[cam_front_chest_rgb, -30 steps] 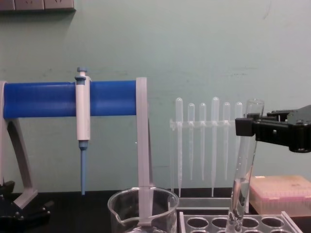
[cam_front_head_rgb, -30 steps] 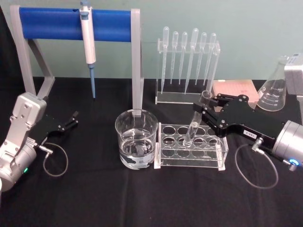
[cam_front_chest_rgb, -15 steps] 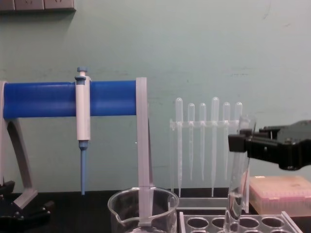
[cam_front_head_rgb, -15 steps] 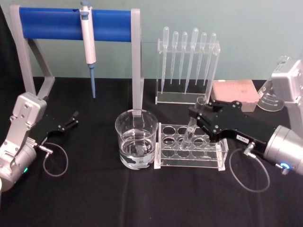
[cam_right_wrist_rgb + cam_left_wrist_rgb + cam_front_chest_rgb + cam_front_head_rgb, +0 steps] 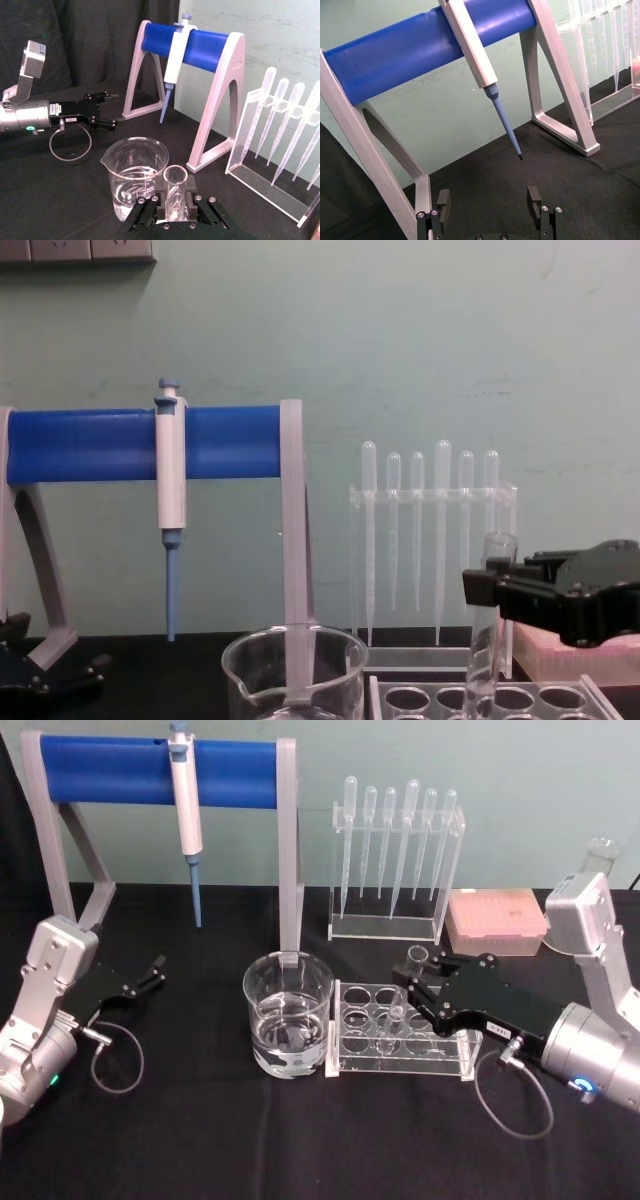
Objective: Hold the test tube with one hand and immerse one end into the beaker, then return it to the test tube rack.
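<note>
Black table [image 5: 200, 1140] — racked test tube [image 5: 484, 640] upright.

black grippers [image 5: 425, 982], silver wrists, looped cables

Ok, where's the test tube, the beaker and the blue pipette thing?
test tube [image 5: 175, 176]: right wrist view, open rim.
beaker [image 5: 288, 1010]: head view, glass wall.
blue pipette [image 5: 170, 475]: chest view, white body.
</note>
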Robot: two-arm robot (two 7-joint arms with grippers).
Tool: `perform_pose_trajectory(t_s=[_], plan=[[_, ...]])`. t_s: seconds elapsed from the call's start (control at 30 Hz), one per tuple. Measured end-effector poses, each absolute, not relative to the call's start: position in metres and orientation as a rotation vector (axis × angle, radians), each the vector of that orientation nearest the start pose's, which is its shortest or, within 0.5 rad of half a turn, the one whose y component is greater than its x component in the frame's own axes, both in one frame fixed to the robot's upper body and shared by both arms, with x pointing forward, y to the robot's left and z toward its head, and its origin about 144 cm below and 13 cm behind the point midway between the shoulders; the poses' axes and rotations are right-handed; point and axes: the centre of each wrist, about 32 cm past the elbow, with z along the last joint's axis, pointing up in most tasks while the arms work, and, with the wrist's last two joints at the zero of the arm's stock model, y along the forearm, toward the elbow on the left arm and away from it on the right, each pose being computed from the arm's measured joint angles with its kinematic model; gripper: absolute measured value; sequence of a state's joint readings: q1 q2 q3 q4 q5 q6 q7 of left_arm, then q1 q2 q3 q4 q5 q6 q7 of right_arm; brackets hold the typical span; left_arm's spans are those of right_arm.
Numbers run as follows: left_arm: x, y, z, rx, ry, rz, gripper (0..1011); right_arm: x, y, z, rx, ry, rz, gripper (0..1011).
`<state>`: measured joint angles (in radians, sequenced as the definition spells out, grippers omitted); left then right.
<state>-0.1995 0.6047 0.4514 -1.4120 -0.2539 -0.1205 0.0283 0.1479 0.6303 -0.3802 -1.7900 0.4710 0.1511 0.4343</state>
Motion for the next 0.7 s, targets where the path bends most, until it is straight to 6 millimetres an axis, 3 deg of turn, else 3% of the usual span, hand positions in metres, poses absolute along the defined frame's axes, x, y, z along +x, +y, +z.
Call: perform_pose_trajectory(t_s=[0.7], plan=[[0.4886, 0.3097, 1.1398, 0.304, -0.285, 1.248, 1000, 0.4668, -0.2664, 1.2251, -0.168, -0.07, -0.728, 241]])
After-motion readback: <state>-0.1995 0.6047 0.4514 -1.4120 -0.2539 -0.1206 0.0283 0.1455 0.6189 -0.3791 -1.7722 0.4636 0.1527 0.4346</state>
